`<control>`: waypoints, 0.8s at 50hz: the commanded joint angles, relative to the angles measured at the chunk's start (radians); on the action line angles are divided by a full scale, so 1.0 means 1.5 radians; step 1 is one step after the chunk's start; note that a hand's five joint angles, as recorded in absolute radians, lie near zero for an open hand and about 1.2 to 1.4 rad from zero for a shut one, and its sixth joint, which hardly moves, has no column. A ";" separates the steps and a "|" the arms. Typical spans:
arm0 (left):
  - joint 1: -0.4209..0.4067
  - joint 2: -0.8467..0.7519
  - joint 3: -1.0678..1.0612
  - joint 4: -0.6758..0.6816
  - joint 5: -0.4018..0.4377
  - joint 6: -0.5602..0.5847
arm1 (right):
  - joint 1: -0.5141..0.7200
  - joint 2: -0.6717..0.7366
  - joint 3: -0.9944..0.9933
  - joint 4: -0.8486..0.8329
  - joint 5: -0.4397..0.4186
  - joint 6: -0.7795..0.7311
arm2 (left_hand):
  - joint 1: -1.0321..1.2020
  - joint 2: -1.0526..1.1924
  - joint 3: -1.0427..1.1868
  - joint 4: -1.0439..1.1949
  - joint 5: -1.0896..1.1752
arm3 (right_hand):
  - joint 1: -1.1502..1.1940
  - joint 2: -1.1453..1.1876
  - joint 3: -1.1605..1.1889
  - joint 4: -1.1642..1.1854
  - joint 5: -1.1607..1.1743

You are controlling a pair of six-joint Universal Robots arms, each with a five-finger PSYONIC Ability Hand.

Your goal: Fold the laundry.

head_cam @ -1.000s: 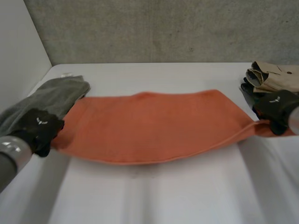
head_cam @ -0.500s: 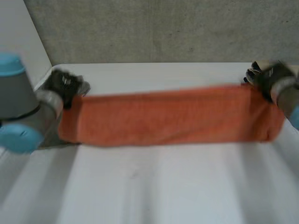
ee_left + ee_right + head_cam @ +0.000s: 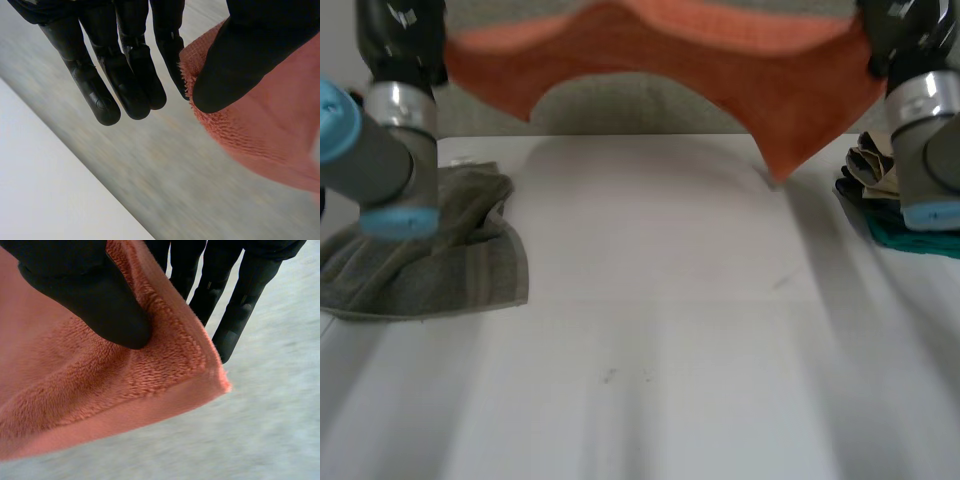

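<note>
- Orange terry-cloth towel [image 3: 700,55] hangs clear above the white table [image 3: 650,320], at 12 o'clock in head view; long axis 9–3 o'clock.
- Left hand [image 3: 402,35]: thumb pinches the 9 o'clock corner against a finger. Right hand [image 3: 905,30] pinches the 3 o'clock corner likewise.
- Free edge points to 6 o'clock, lowest nearer the right hand.

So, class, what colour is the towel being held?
Orange towel, clearest in the right wrist view.

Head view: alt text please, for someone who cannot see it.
Both hands hold an orange towel stretched in the air above the white table, left hand at one end, right hand at the other. A grey towel lies by the left arm, a clothes pile by the right.
</note>
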 commanded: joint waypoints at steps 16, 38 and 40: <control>0.033 0.290 -0.356 -0.264 0.010 0.005 | -0.051 -0.183 0.205 0.364 -0.068 -0.026 | 0.176 0.132 0.134 0.128 0.155 | 0.156 0.141 0.137 0.130 0.131; 0.078 0.398 -0.386 -0.434 0.101 0.018 | -0.098 -0.271 0.191 0.667 -0.022 -0.067 | 0.176 0.132 0.134 0.128 0.155 | 0.156 0.141 0.137 0.130 0.131; 0.078 0.348 -0.379 -0.430 0.101 0.019 | -0.093 -0.225 0.186 0.665 -0.018 -0.082 | 0.176 0.132 0.134 0.128 0.155 | 0.156 0.141 0.137 0.130 0.131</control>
